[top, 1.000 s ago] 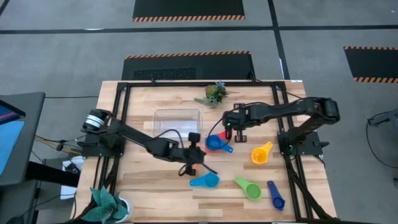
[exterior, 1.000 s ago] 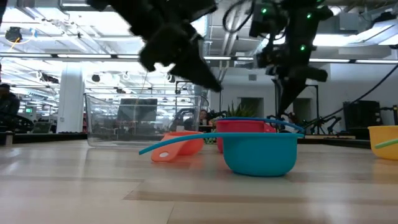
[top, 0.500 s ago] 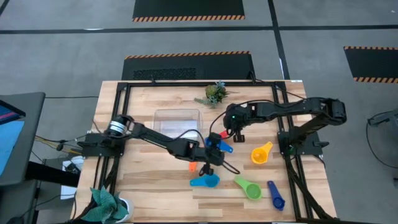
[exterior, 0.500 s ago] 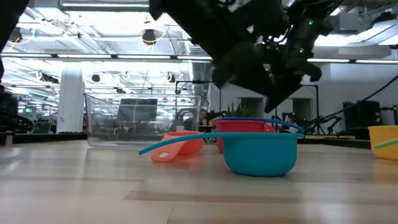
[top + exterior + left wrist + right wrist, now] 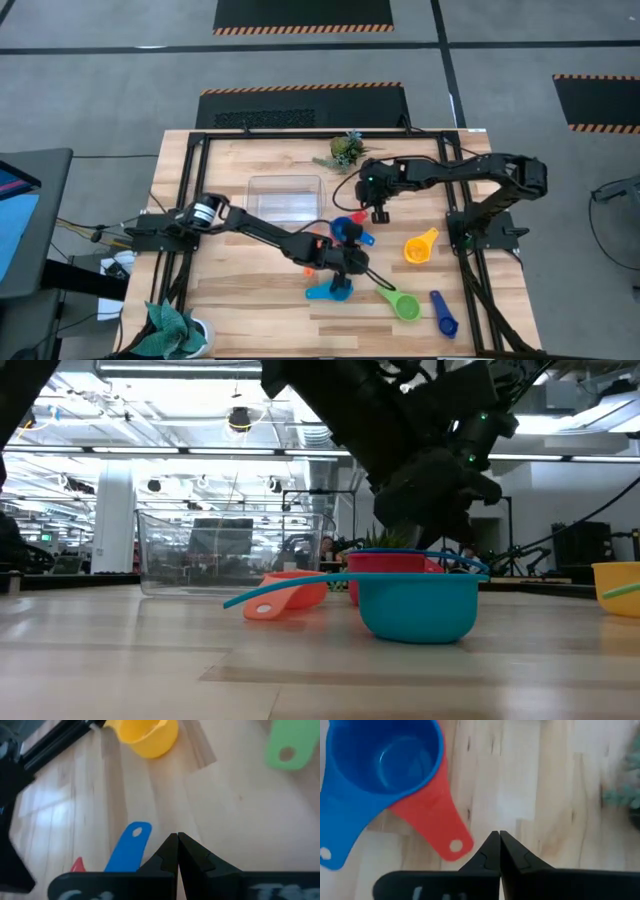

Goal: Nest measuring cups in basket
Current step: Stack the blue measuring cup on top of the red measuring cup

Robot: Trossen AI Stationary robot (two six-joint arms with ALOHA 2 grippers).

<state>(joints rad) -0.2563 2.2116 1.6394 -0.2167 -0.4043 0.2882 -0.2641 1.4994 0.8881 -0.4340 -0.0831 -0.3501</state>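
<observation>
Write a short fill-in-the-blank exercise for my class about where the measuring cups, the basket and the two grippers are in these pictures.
1. The clear basket holds ____ measuring cups.
2. In the right wrist view, the blue cup sits inside the ____ cup.
3. Both the left gripper and the right gripper have their fingers ____.
4. The yellow cup lies on the ____, not in the basket.

Missing words: no; red; shut; table
</observation>
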